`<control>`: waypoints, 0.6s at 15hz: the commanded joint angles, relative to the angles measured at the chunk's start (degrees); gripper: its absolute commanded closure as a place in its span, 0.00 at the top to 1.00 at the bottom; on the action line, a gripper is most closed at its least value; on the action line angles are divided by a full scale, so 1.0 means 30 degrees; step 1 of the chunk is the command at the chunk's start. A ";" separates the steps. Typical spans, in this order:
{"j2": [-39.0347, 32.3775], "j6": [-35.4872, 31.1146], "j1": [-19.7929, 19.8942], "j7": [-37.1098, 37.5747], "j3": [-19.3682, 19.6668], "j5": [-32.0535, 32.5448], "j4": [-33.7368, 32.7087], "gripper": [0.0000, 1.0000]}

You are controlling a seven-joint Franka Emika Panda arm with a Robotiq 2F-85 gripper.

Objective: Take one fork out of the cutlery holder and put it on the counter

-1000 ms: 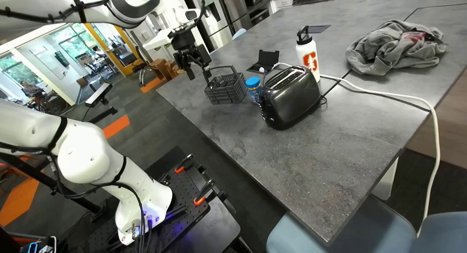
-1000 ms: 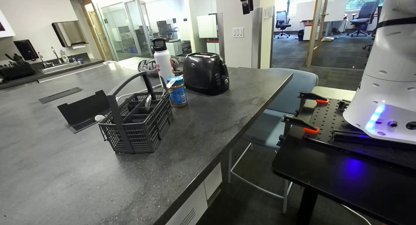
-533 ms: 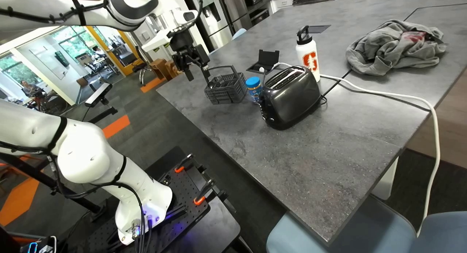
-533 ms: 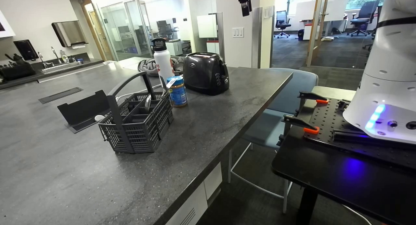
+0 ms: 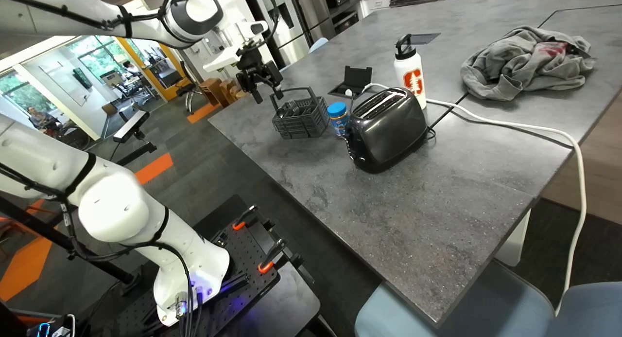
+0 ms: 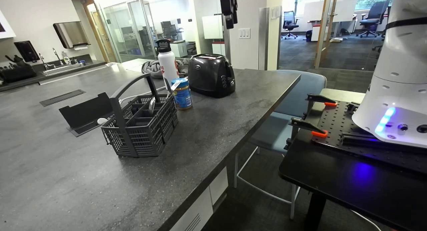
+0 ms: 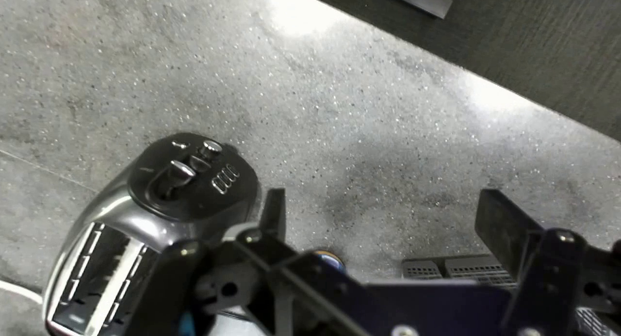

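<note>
My gripper (image 7: 382, 192) is open and empty, its fingers wide apart in the wrist view. It also shows in both exterior views (image 5: 268, 97) (image 6: 230, 22), high above the counter and apart from the cutlery holder. The cutlery holder (image 6: 141, 137), a dark mesh basket with a raised handle, stands on the grey counter (image 5: 427, 215). It also shows in an exterior view (image 5: 303, 120) and at the bottom of the wrist view (image 7: 470, 268), partly hidden by my gripper. Silvery utensils (image 6: 152, 105) stand inside it; I cannot tell which is a fork.
A blue-lidded jar (image 5: 338, 119) stands beside the basket. A black toaster (image 5: 391, 128) and a white bottle (image 5: 412, 77) stand beyond it. A raised outlet flap (image 6: 86, 112), a white cable (image 5: 510, 124) and a grey cloth (image 5: 520, 67) are on the counter.
My gripper has moved left and a little lower in an exterior view, and slightly right in another. The basket and other objects have not moved.
</note>
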State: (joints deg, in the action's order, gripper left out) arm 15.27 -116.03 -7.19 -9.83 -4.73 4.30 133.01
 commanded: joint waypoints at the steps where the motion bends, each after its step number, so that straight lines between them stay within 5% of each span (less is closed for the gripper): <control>1: -0.3259 -0.0755 -0.0428 0.2857 -0.1377 0.0214 -0.2454 1.00; 9: -0.8628 -0.2649 -0.1429 0.8219 -0.2093 0.3090 -0.6591 1.00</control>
State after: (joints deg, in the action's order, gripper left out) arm -5.10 -122.51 -10.22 10.89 -11.59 10.66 118.22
